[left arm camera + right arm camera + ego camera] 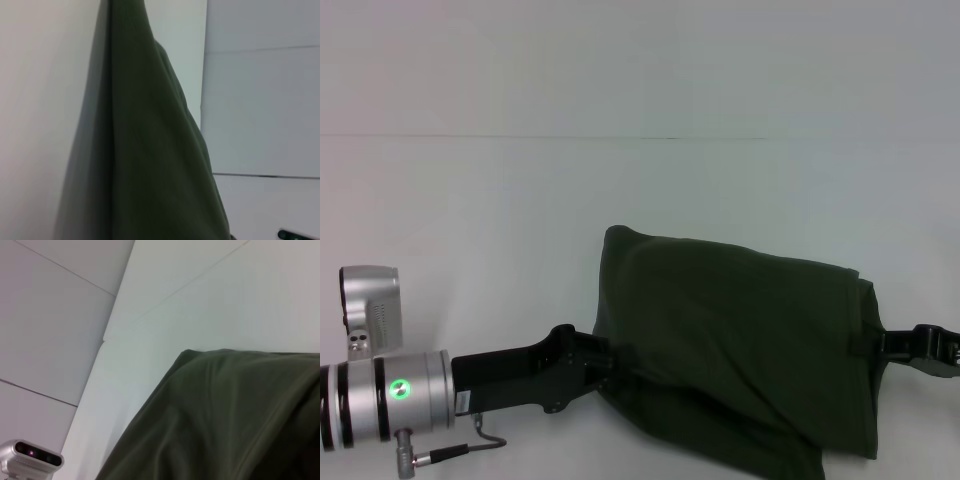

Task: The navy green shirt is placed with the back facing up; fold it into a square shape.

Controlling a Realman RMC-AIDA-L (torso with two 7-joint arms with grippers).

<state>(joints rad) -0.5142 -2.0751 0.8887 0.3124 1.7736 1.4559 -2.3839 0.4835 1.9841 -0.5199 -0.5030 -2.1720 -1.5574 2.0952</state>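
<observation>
You've got the left gripper reaching in low from the left, arm nearly level, its tip buried in the shirt's left edge. The right gripper comes in from the right, meeting the opposite edge. The left jaws are closed on the shirt; on the right, I can't tell how the jaws stand. The shirt sits bunched on the white surface, plain side showing.
</observation>
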